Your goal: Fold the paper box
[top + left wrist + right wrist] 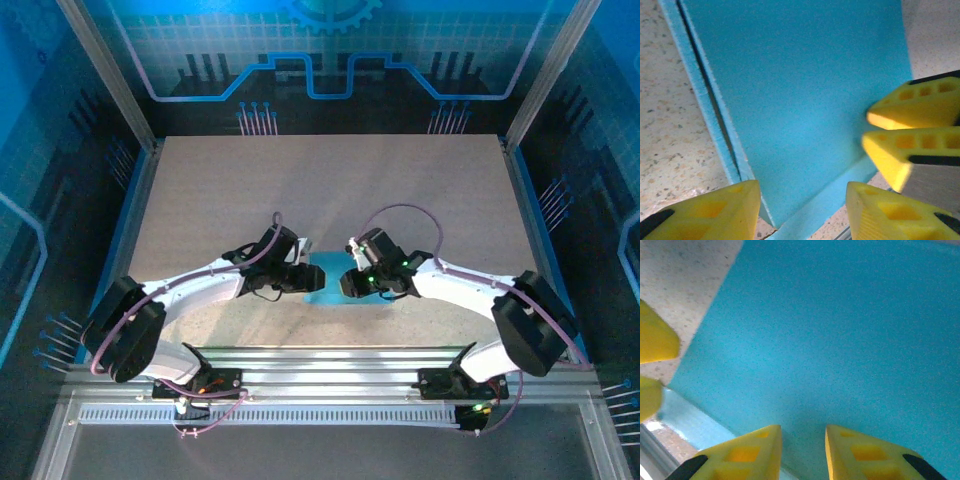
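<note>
Top external places the box [328,283] at the worktop's [330,190] near middle, between the left gripper [311,277] and right gripper [347,284]; its inside is hidden. Left wrist adds a narrow side flap [707,115] beside the blue panel [805,90], and the left jaws wide astride the box's near corner. Right wrist adds the right jaws narrow over the panel; whether they pinch it is unclear.
</note>
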